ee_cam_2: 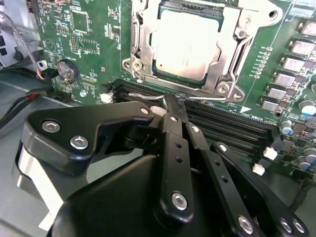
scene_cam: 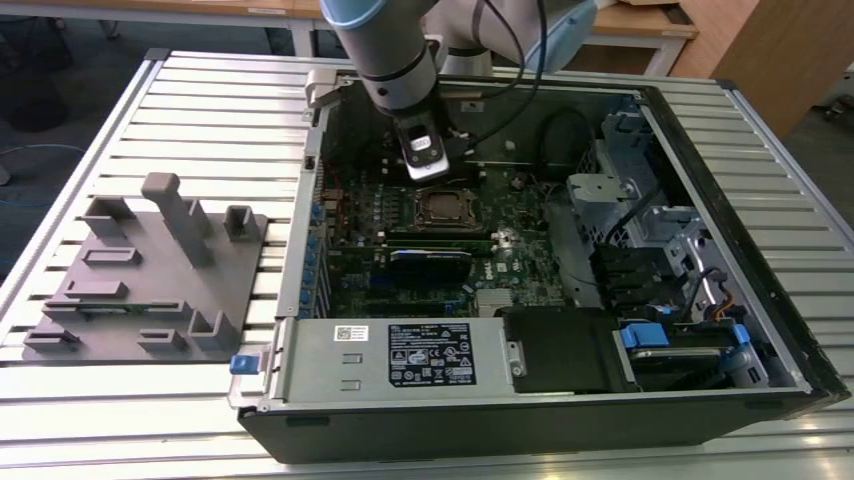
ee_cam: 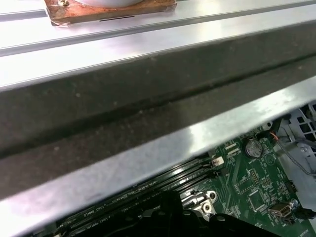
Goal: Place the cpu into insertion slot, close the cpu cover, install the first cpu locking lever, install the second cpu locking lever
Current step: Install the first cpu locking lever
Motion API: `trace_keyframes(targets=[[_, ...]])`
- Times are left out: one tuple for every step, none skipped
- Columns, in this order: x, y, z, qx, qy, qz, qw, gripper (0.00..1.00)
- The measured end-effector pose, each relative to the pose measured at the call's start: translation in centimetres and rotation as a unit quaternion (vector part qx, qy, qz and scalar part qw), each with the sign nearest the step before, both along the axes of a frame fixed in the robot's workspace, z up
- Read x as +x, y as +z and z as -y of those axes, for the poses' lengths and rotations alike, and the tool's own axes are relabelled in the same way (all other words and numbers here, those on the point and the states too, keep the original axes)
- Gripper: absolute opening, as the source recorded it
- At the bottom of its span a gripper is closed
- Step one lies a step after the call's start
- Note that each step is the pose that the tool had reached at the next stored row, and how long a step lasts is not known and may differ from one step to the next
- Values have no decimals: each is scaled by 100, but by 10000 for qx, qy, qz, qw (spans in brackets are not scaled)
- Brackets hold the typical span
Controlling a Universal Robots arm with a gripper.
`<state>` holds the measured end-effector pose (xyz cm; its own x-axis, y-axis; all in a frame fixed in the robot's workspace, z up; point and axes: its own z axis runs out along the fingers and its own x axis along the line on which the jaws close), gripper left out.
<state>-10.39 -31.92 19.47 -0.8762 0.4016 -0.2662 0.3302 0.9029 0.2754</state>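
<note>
Black gripper (ee_cam_2: 174, 102) links are seen closest, jaws drawn together (nothing visibly clamped) beside a wire locking lever (ee_cam_2: 212, 100). Beyond, the cpu (ee_cam_2: 190, 42) is seated in the insertion slot (ee_cam_2: 197, 5), the cpu cover (ee_cam_2: 142, 47) folded down over it.

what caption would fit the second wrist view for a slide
Wrist close-up: gripper at a locking lever wire, cpu seated under the closed cpu cover.
</note>
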Motion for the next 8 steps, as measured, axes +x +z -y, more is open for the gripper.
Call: trace_keyframes(targets=[[0, -4, -1, -1, -6, 4, 10000, 10], [-1, -8, -2, -5, -13, 8, 10000, 10], [-1, -12, -3, -10, -21, 13, 10000, 10], [0, -16, -4, -20, -31, 17, 10000, 10], [0, -21, -5, -34, -44, 22, 10000, 10], [0, -25, -6, -45, -57, 26, 10000, 10], [0, -30, -8, -56, -72, 30, 10000, 10], [0, -35, -12, -65, -89, 33, 9999, 10]])
